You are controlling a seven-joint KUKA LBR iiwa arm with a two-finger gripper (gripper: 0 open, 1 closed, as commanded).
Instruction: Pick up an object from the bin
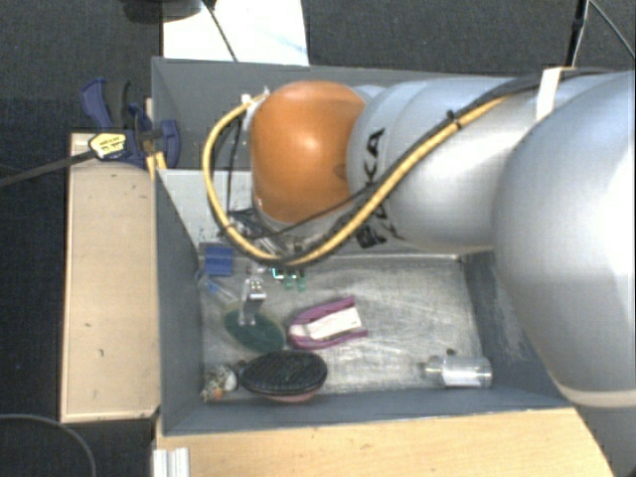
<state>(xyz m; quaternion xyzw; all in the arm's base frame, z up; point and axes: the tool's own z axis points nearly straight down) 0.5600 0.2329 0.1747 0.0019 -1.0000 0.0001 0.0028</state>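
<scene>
Bin: a grey metal bin (180,346) with a handful of loose things, most of them in its left half.
Far left: a small blue plastic piece (214,262) lies against the left wall, and a little brown-gold bit (216,382) sits in the near left corner.
Tool: the tool (253,302) hangs below the arm's orange wrist cover (298,147), low in the bin's left part. Whether it is spread or pressed together I cannot tell.
Task's thing: a dark green flat round disc (258,334) lies directly under the tool, left of the bin's middle. Whether the tool touches it I cannot tell.
Handling: it looks thin and light, perhaps a little pliable. Lying flat, it offers little to bite on, so the raised rim seems the best place to hold it, and it may slide on the metal floor.
Neighbours: a black oval ribbed pad with a pinkish rim (283,374) lies just in front of the disc, and a purple and white packet (326,324) lies just to its right. Both crowd a grasp.
Far right: a small silvery cylinder (457,372) lies well apart near the front wall.
</scene>
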